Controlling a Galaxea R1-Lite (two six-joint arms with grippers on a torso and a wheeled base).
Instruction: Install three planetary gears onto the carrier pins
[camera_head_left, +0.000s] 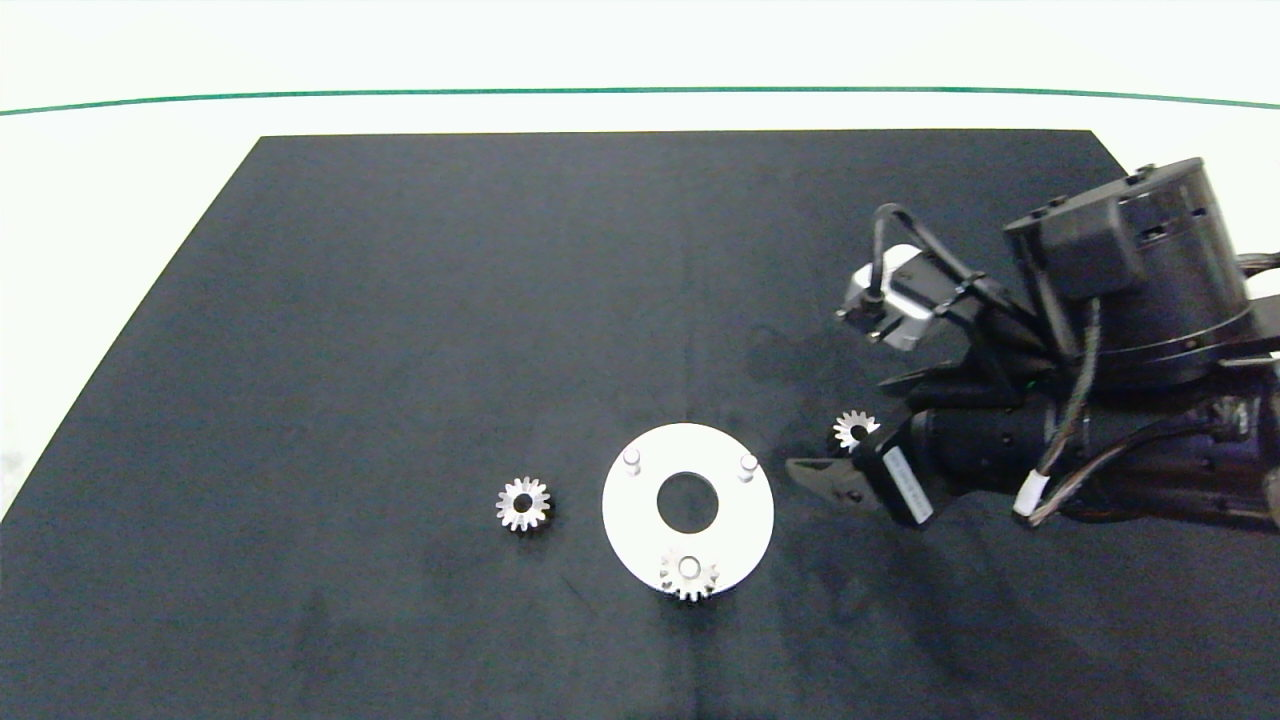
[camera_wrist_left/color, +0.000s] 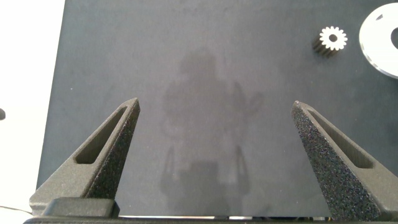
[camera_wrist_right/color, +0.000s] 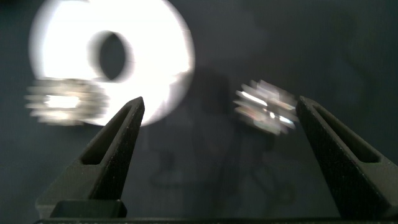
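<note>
One dark mat (camera_head_left: 400, 350) covers most of the white table (camera_head_left: 120, 200), and everything of the task lies on its near half. The right arm (camera_head_left: 1120, 330) reaches in from the right edge, the largest thing above the mat. Its right gripper (camera_wrist_right/color: 221, 124) hangs low just to the right of the white disc (camera_head_left: 640, 530), fingers spread wide and holding nothing. The left gripper (camera_wrist_left/color: 214, 124) is out of the head view; its wrist camera shows it above bare mat, also wide open and empty, with the disc and one gear well off to one side.

The disc lies flat with a large centre hole. Three carrier pins stand on it in a triangle: the far-left pin (camera_head_left: 631, 458) and the far-right pin (camera_head_left: 747, 463) are bare. The near pin (camera_head_left: 688, 567) carries one of the planetary gears, the seated gear (camera_head_left: 688, 576), at the disc's near rim.

A second gear, the left gear (camera_head_left: 523, 503), lies flat on the mat just left of the disc, apart from it. The third, the right gear (camera_head_left: 853, 428), lies on the mat right of the disc, partly hidden by the right gripper; in the right wrist view it sits between the open fingers, nearer one of them, not touched by either.
</note>
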